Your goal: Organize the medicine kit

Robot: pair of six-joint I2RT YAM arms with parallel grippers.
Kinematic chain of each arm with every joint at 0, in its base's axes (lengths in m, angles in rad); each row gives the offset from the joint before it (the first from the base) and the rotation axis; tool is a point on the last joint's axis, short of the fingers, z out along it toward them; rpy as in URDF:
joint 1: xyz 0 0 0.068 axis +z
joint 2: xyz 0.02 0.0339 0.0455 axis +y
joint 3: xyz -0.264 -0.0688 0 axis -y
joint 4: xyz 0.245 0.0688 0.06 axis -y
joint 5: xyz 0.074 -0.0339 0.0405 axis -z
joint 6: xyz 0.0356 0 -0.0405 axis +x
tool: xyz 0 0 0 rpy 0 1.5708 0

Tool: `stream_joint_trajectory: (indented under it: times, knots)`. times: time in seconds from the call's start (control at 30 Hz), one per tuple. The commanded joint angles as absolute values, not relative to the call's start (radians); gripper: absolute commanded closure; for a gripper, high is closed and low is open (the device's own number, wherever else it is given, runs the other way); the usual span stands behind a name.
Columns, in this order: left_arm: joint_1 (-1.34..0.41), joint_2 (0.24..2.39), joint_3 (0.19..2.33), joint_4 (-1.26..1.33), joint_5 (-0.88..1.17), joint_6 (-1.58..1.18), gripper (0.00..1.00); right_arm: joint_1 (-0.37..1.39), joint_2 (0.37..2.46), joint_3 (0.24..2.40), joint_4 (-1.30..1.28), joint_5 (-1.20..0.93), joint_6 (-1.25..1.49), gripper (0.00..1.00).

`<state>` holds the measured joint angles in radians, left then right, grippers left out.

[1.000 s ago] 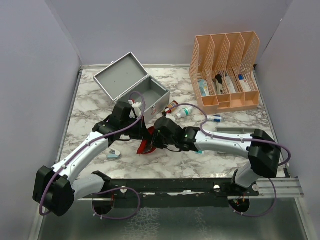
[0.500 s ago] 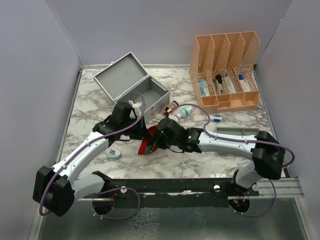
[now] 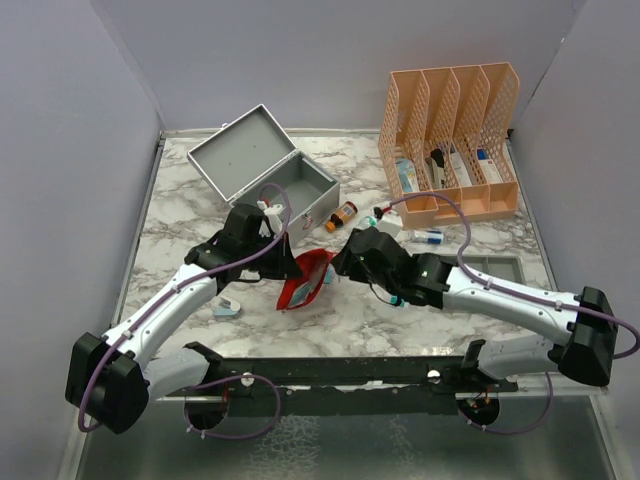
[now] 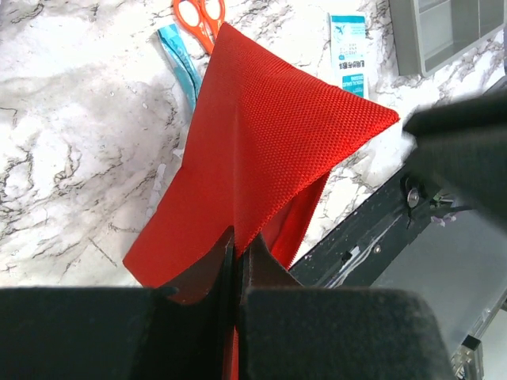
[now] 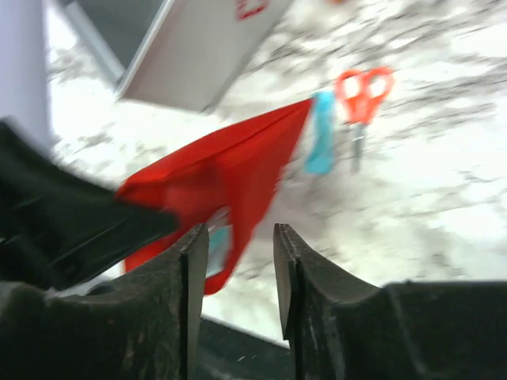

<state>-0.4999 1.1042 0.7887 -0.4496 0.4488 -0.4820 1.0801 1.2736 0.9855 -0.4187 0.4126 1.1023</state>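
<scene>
Pinching red woven fabric pouch (image 4: 261,134) with left gripper (image 4: 236,247), fingers clamped on it; right gripper (image 5: 238,237) beside, fingers apart, empty. Next, likely: putting things into the pouch.

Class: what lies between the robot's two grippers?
A red woven fabric pouch, pinched by the left gripper, facing the open right gripper; top view shows it.

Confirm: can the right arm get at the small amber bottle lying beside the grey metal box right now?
Probably yes. The right pincer is open and empty, and the small amber bottle lies on the marble tabletop close beside it, nothing between them.
</scene>
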Motion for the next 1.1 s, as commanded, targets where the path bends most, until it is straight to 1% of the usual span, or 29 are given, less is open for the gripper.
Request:
stream_joint_trajectory:
  times: [0.0, 0.17, 0.23, 0.37, 0.5, 0.6, 0.9, 1.07]
  knots:
    - [-0.506, 1.062, 0.812, -0.429, 0.478, -0.487, 1.00, 0.968, 1.251, 0.964, -0.584, 0.580, 0.992, 0.59]
    - [-0.506, 1.045, 0.807, -0.429, 0.478, -0.487, 1.00, 0.787, 1.280, 0.921, -0.590, 0.463, 0.891, 0.58]
    - [-0.506, 1.045, 0.807, -0.429, 0.478, -0.487, 1.00, 0.730, 1.303, 0.917, -0.623, 0.451, 0.876, 0.57]
    - [-0.506, 1.050, 0.813, -0.429, 0.478, -0.487, 1.00, 0.662, 1.345, 0.897, -0.676, 0.453, 0.853, 0.50]
    - [-0.506, 1.064, 0.822, -0.429, 0.478, -0.487, 1.00, 0.621, 1.384, 0.872, -0.725, 0.448, 0.873, 0.49]
    - [-0.506, 1.073, 0.826, -0.429, 0.478, -0.487, 1.00, 0.614, 1.403, 0.850, -0.764, 0.465, 0.918, 0.50]
    - [-0.506, 1.093, 0.827, -0.429, 0.478, -0.487, 1.00, 0.601, 1.422, 0.770, -0.670, 0.366, 0.878, 0.55]
    - [-0.506, 1.102, 0.829, -0.429, 0.478, -0.487, 1.00, 0.598, 1.438, 0.747, -0.635, 0.328, 0.869, 0.60]
